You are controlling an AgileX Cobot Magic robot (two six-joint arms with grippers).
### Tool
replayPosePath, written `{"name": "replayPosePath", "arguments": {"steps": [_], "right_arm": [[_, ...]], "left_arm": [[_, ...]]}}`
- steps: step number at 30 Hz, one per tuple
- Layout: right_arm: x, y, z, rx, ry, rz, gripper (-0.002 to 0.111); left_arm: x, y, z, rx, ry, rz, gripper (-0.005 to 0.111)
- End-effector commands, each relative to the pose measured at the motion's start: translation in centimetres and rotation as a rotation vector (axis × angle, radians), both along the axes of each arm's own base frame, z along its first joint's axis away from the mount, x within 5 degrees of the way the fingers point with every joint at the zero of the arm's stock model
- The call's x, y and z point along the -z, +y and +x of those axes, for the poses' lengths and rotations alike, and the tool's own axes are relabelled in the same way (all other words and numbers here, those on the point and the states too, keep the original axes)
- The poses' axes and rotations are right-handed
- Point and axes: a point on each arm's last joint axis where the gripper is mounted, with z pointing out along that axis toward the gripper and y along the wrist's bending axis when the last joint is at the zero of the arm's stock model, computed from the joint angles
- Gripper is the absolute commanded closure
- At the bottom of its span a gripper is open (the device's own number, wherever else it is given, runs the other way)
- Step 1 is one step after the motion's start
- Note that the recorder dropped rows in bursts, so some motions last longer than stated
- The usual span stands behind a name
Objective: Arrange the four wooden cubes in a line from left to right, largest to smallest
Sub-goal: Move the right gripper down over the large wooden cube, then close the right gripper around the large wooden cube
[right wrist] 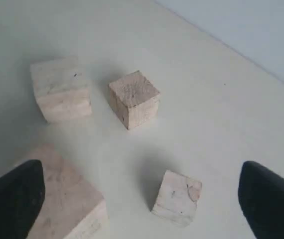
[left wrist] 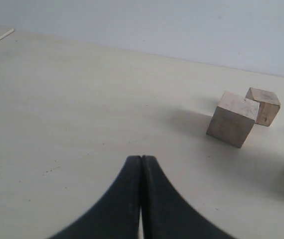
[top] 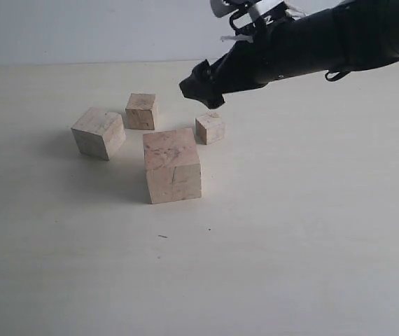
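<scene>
Wooden cubes (right wrist: 72, 199), four in graded sizes, are all sitting loose on the table (top: 311, 231), and nothing is holding any of them. The right gripper (top: 203, 89) is hovering above the table with its jaws standing wide apart and nothing between them. In the right wrist view its dark fingertips (right wrist: 12, 199) are flanking the smallest cube (top: 210, 128), which is lying on the table below them, clear of both.

In the exterior view that cube is sitting at the right of the group, just below the gripper's tip. The largest cube (top: 173, 165) is standing nearest the camera, close to the smallest one's left but not touching it. The third-largest cube (top: 142, 110) is sitting farther back. The second-largest cube (top: 99, 132) is lying at the far left, turned at an angle, with a narrow gap separating those two.

The black right arm (top: 325, 42) is reaching in from the upper right. The left gripper (left wrist: 141, 169) is hanging over bare table with its jaws pressed together on nothing, well apart from the cubes.
</scene>
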Motion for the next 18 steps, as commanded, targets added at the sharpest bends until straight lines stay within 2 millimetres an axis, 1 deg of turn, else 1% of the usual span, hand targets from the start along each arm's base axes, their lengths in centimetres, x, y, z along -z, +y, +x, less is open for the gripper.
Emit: {"name": "replayPosePath", "arguments": {"steps": [1,4,6,9,11,13,14,18], "right_arm": [[-0.5,0.6,0.5,-0.196,-0.149,-0.147,0.005],[-0.2,1.0,1.3,-0.228,-0.172,-0.176,0.005],[0.1,1.4,1.5,-0.308,-0.201,-0.227,0.005],[0.7,2.4,1.7,-0.471,-0.212,-0.24,0.005],[1.6,3.0,1.4,-0.64,-0.232,-0.244,0.005],[2.6,3.4,1.1,-0.773,-0.243,-0.24,0.005],[3.2,3.5,1.2,-0.798,-0.242,-0.242,0.005],[5.1,3.7,1.6,-0.798,-0.207,-0.253,0.005]], "left_arm": [[0.0,0.0,0.0,-0.001,-0.013,-0.007,0.107],[0.0,0.0,0.0,-0.001,-0.013,-0.007,0.107],[0.0,0.0,0.0,-0.001,-0.013,-0.007,0.107],[0.0,0.0,0.0,-0.001,-0.013,-0.007,0.107],[0.0,0.0,0.0,-0.001,-0.013,-0.007,0.107],[0.0,0.0,0.0,-0.001,-0.013,-0.007,0.107],[0.0,0.0,0.0,-0.001,-0.013,-0.007,0.107],[0.0,0.0,0.0,-0.001,-0.013,-0.007,0.107]]}}
